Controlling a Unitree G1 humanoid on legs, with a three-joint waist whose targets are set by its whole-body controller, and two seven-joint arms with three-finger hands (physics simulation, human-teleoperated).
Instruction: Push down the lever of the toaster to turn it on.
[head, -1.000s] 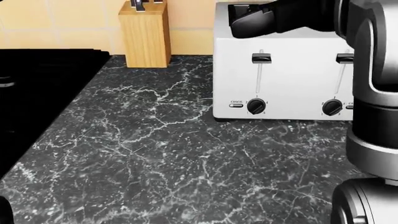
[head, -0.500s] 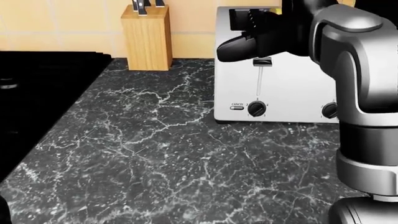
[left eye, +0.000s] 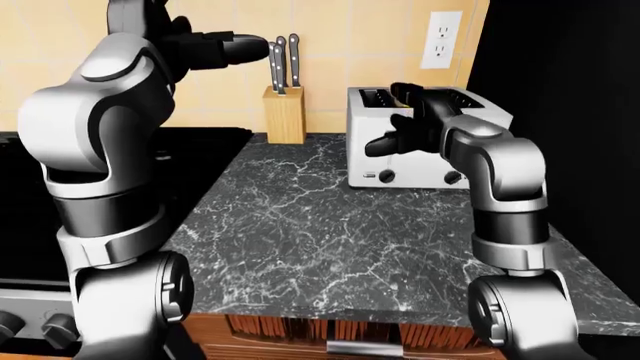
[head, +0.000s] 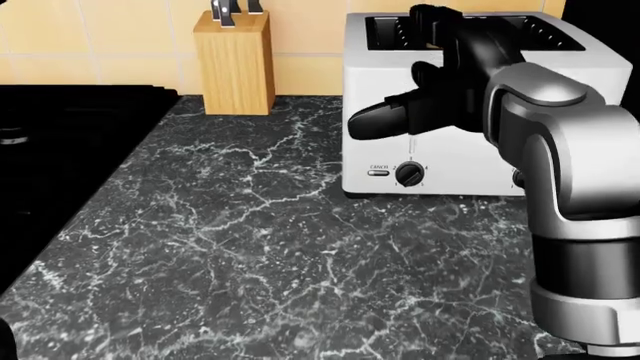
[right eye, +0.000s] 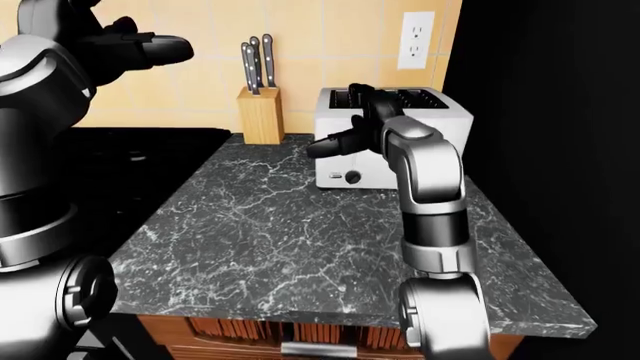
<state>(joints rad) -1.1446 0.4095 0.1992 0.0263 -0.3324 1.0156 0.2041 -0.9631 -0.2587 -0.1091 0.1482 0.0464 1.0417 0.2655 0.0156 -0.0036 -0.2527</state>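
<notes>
Head view shows a black marble countertop (head: 260, 247) with white veins filling most of the frame, running up to a cream tiled wall (head: 120, 37) along the top. A black stove (head: 60, 150) takes the left edge. At the upper right stands a white four-slot toaster (head: 470, 161), pushed near the wall, its slots at the top of the frame and a round dial (head: 410, 174) with a small cancel button (head: 378, 172) low on its face. The robot's right arm (head: 570, 210), grey and black, rises from the lower right corner and bends across the toaster's face. Its right hand (head: 420, 109) lies against that face above the dial, black fingers (head: 375, 120) spread and pointing toward the left of the frame; the hand covers the lever, so the lever's position cannot be told. A wooden knife block (head: 235, 64) sits at the upper middle, left of the toaster and apart from it. In the left-eye view, the left hand (left eye: 215, 49) is raised in the upper left, well away from the counter, fingers extended and holding nothing. A white wall outlet (left eye: 441, 39) sits above the toaster.
</notes>
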